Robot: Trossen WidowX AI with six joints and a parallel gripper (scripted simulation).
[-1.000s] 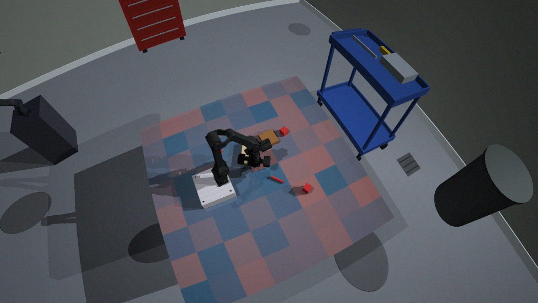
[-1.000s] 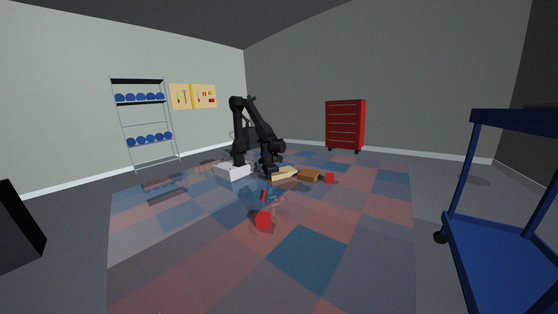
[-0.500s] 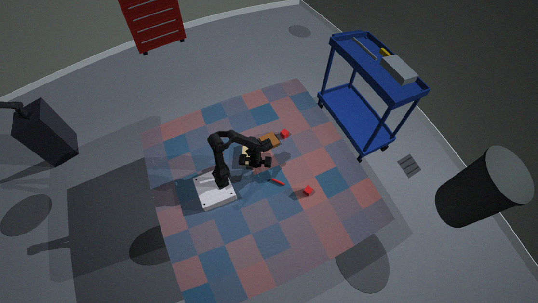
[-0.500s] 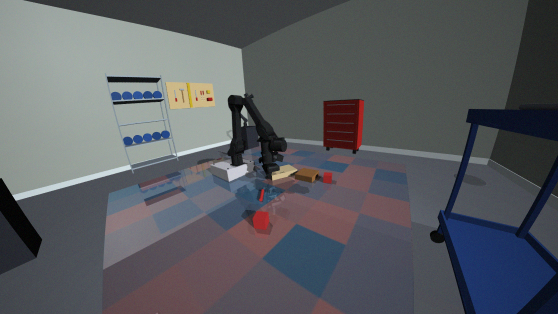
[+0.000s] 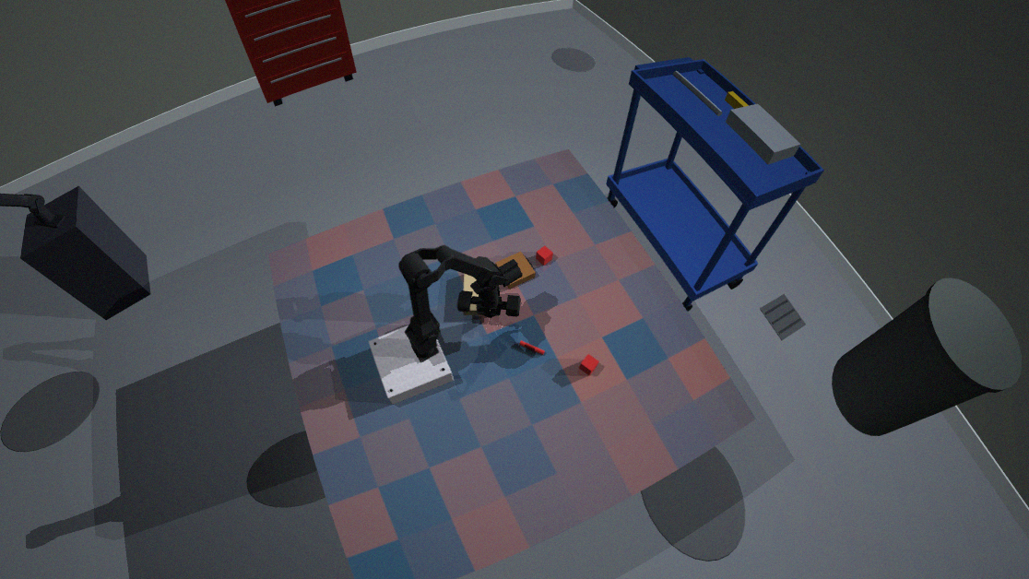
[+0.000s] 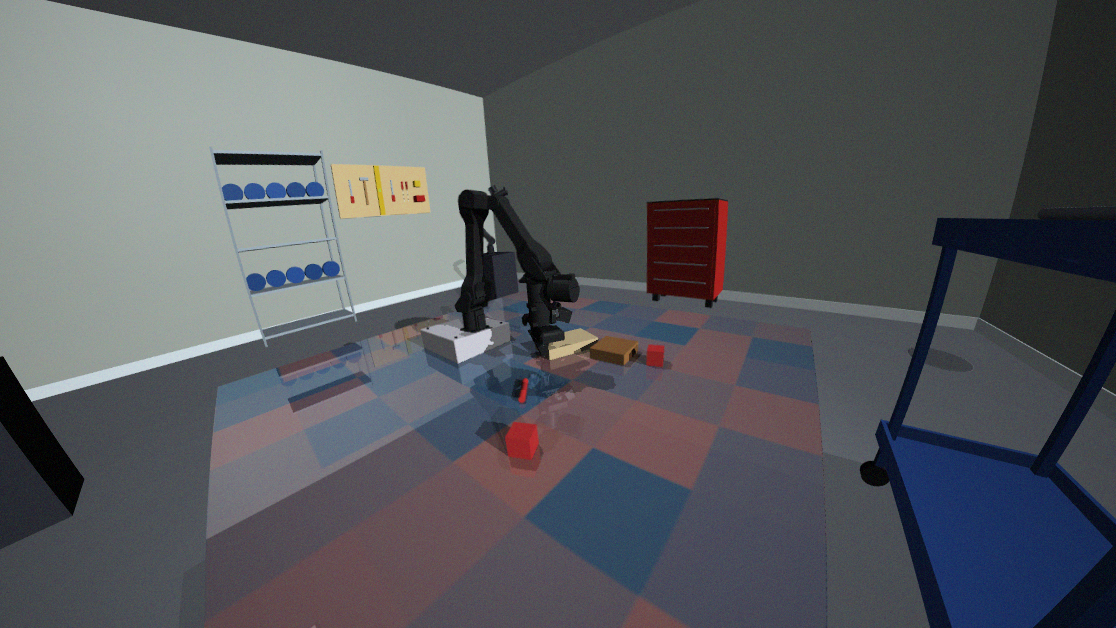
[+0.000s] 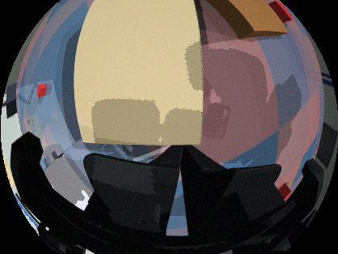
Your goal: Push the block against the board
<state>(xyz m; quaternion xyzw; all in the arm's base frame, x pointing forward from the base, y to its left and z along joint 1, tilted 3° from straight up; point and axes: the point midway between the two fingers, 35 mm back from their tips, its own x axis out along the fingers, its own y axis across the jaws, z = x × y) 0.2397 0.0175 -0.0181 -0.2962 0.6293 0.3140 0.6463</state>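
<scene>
The pale cream board [image 5: 468, 285] [image 6: 573, 344] [image 7: 137, 61] lies tipped on the mat, one end raised, partly hidden by the arm in the top view. The orange-brown square block [image 5: 524, 266] [image 6: 612, 350] [image 7: 260, 18] lies flat beyond the board's right side in the wrist view. A strip of mat shows between them there, so they are apart in the visible part. My gripper [image 6: 547, 347] [image 7: 179, 146] is shut and empty, low at the board's near end. The fingertips are right by that end edge; whether they touch it cannot be told.
A red cube [image 5: 544, 254] [image 6: 655, 355] stands just past the block. Another red cube [image 5: 589, 364] [image 6: 522, 439] and a red stick [image 5: 532, 348] [image 6: 523, 389] lie on the patchwork mat [image 5: 503, 460]. A third red cube [image 7: 42, 90] shows at the wrist view's left.
</scene>
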